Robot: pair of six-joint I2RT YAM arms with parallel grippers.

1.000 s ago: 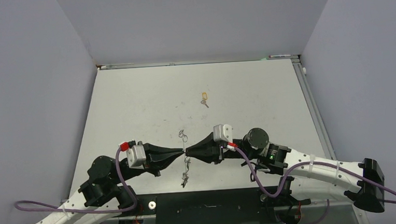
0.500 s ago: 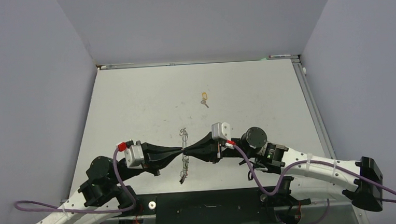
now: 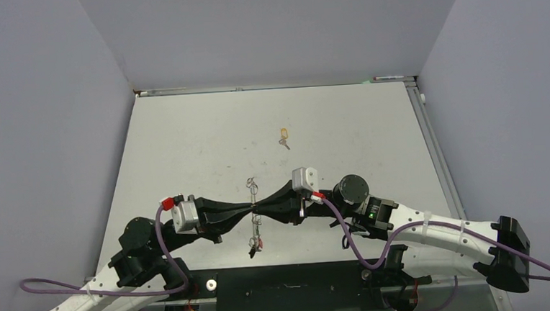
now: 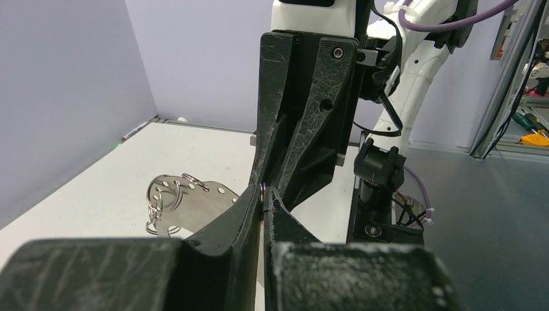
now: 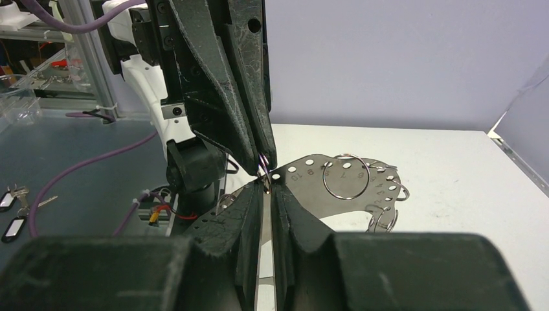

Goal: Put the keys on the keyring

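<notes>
My left gripper (image 4: 262,197) and right gripper (image 5: 267,189) meet tip to tip above the near part of the table (image 3: 185,146). Both are pressed together on the same small wire ring (image 5: 262,164). That ring sits at the edge of a curved perforated metal plate (image 5: 311,188) with numbered holes, which hangs between my arms and runs away from the pinch on both sides. The keyring (image 5: 346,176), a thin silver loop, hangs on this plate among smaller rings. In each wrist view the opposite gripper's black fingers fill the middle and hide most of what lies behind. One key with a yellow tag (image 3: 283,136) lies flat on the far half of the table, well apart from both grippers. Purple cables (image 3: 163,238) loop along my arms. The tabletop is pale and scuffed, boxed in by plain lavender-grey walls (image 3: 265,33).
</notes>
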